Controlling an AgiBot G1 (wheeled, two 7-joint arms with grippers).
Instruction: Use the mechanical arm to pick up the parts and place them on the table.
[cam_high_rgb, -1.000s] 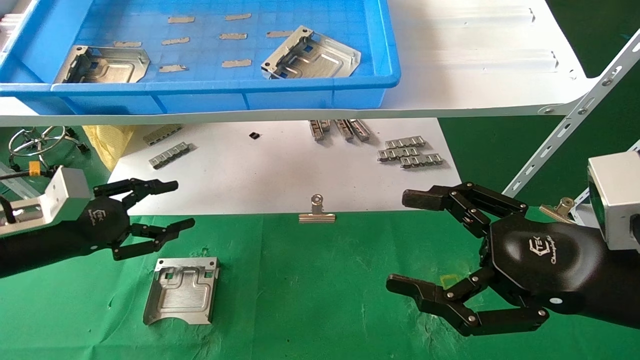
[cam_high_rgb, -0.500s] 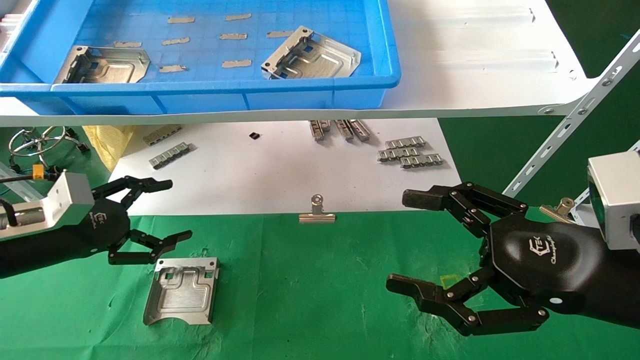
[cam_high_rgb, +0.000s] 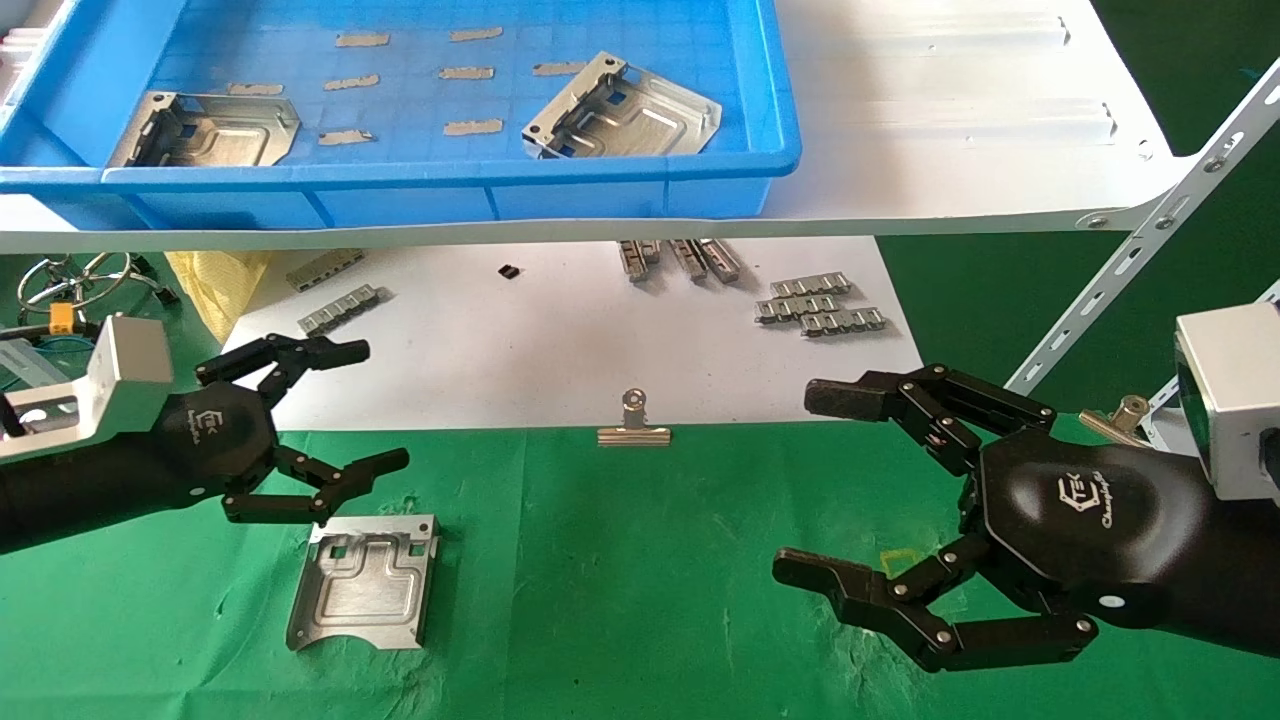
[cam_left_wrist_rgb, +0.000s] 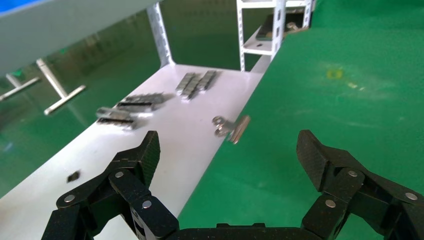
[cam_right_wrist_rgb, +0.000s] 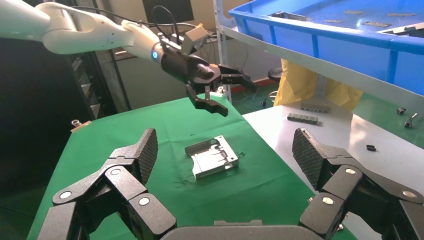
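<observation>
On the green cloth table (cam_high_rgb: 640, 580), toward the robot's left, one silver stamped plate (cam_high_rgb: 365, 580) lies flat with its curved notch at the near edge. Well above its far edge hovers the left hand (cam_high_rgb: 320, 420), black jointed fingers (cam_high_rgb: 345, 475) spread wide and holding nothing; the lower fingertips are clear of the plate's rim. The right wrist view shows this hand (cam_right_wrist_rgb: 220, 95) raised over the plate (cam_right_wrist_rgb: 212, 157) with clear air under it. Over the table's right side, the right hand (cam_high_rgb: 840, 490) hangs with its fingers (cam_high_rgb: 850, 590) likewise splayed and empty. Up on the white shelf board (cam_high_rgb: 950, 130), a blue tray (cam_high_rgb: 400, 190) holds two more plates, one at its left (cam_high_rgb: 205, 130) and one near its right (cam_high_rgb: 620, 110), among small tan strips (cam_high_rgb: 470, 127). Below, a white sheet (cam_high_rgb: 500, 350) carries ridged grey metal strips (cam_high_rgb: 820, 305), with a binder clip (cam_high_rgb: 634, 425) at its near edge.
</observation>
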